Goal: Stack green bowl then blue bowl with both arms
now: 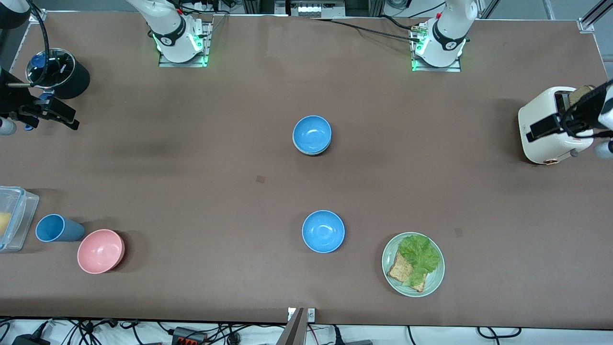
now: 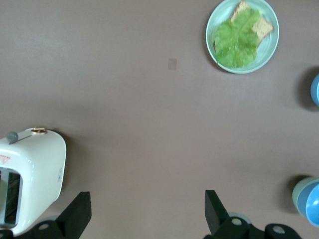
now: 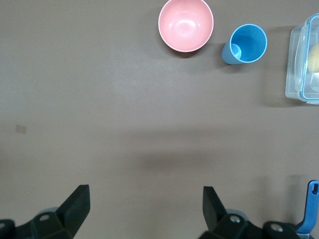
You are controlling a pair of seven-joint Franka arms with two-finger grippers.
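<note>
Two blue bowls (image 1: 323, 231), lettuce plate (image 1: 413, 264) beside.

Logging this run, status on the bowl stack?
Left gripper open over the toaster end, right gripper open over its own end, both empty. Blue bowl nested in green bowl mid-table. Second blue bowl alone, nearer camera. Nothing obstructing.

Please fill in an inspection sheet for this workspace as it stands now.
Surface: brown table, bowls at centre.
Job's things: blue bowl nested in green bowl; second blue bowl nearer the camera.
Clutter: plate, toaster, pink bowl, blue cup, clear container, black pot.
Grippers: left gripper open over toaster end; right gripper open at other end.
Cables: along table edges.
Surroundings: white robot arms at far edge, metal frame parts.
</note>
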